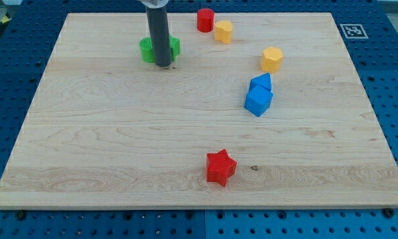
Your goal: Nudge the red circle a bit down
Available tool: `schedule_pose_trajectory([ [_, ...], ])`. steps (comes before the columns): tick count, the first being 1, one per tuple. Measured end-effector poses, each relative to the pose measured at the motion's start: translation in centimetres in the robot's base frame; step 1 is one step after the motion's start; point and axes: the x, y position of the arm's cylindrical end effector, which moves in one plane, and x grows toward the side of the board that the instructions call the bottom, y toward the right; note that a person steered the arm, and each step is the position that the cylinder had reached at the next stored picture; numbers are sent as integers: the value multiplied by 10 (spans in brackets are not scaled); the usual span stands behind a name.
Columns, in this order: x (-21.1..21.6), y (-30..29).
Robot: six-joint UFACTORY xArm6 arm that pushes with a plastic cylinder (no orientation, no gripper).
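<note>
Over at the view's left, my tip [163, 65] is planted on the wooden board [86, 146], pressed right up against two green blocks [148, 50] whose shapes I can't quite make out, since the dark rod covers their middle. It is a bare rod with nothing to open or close, and it holds nothing.

Moving right, the red circle [205, 20] sits near the view's top edge, a glossy little cylinder, with a yellow block [223, 31] just beside it at its lower right. So I'd judge the approach hasn't begun: the tip must get above the circle, in the narrow strip by the board's edge, then push toward the view's bottom.

Lower down lies a red star [220, 166]. Further right are a yellow hexagon-like block [272, 58] and two blue blocks [259, 96] touching, all smooth plastic on pale grained wood.
</note>
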Motion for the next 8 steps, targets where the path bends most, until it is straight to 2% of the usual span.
schedule_pose_trajectory([
  [2, -3, 112],
  [3, -3, 121],
  [8, -111, 13],
])
